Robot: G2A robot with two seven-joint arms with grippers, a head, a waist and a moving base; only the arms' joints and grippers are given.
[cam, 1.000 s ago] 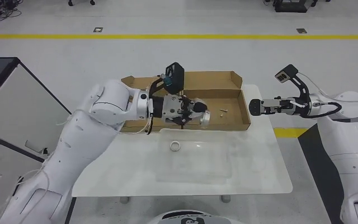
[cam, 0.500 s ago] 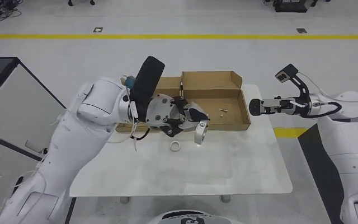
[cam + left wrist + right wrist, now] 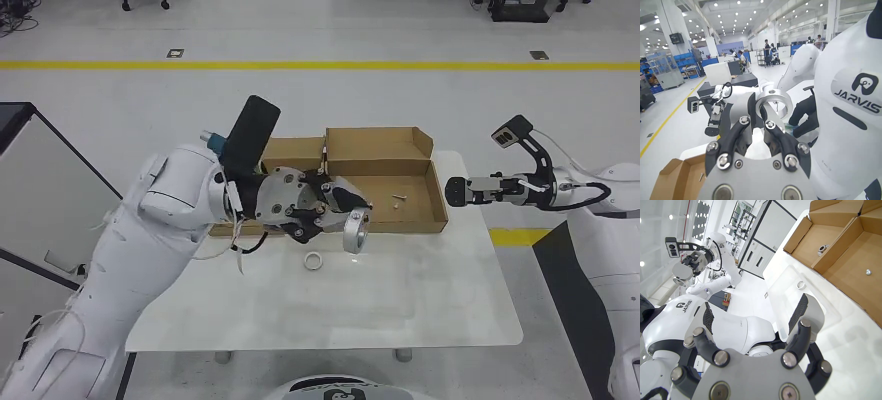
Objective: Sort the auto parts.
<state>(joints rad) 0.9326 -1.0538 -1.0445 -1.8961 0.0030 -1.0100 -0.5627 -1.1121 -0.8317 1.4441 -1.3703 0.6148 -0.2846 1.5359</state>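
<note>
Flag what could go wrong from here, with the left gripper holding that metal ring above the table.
1. The left gripper pinches the metal ring by one wall only, one finger through its bore; it may pivot or slip out.
2. The small white ring lies in the clear tray close by; a drop or low set-down could knock it away.
3. The right gripper hangs open beside the cardboard box's end wall; a careless move could shove the box.

In clear tray, ring (image 3: 313,262) before box (image 3: 378,142)

Silver ring (image 3: 356,232), brown cardboard box (image 3: 378,151), white table (image 3: 430,295), yellow floor line (image 3: 320,65).
</note>
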